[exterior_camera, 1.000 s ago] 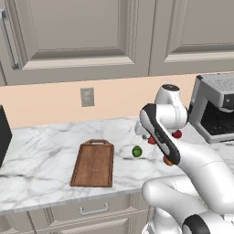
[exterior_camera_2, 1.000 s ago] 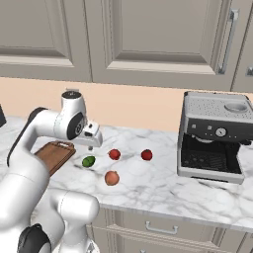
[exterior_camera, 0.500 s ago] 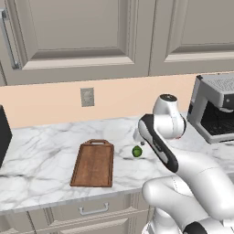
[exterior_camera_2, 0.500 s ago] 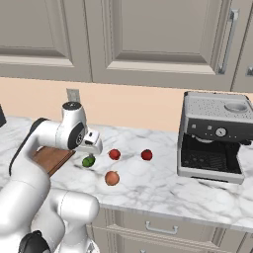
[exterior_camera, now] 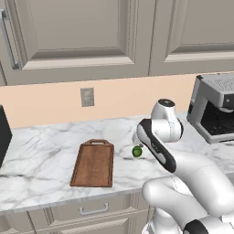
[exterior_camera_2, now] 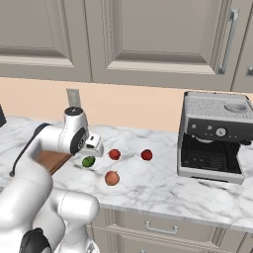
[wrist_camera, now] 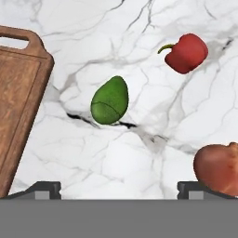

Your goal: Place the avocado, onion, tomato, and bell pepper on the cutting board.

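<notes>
Avocado (wrist_camera: 110, 101) lay on the marble counter (wrist_camera: 139, 153) just beside the cutting board (wrist_camera: 16, 100), centred above the tool (wrist_camera: 119, 187), whose tips stood wide apart and empty, seemingly lined up for grasping.

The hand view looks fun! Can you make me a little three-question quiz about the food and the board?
1. True or false: the avocado lies on the cutting board.
2. In the hand view, which is red with a green stem? A) the bell pepper B) a banana C) a cup
3. Fill in: the board's handle points toward the ____.

Key: 1 false, it lies on the marble counter beside the board. 2 A. 3 wall.
</notes>
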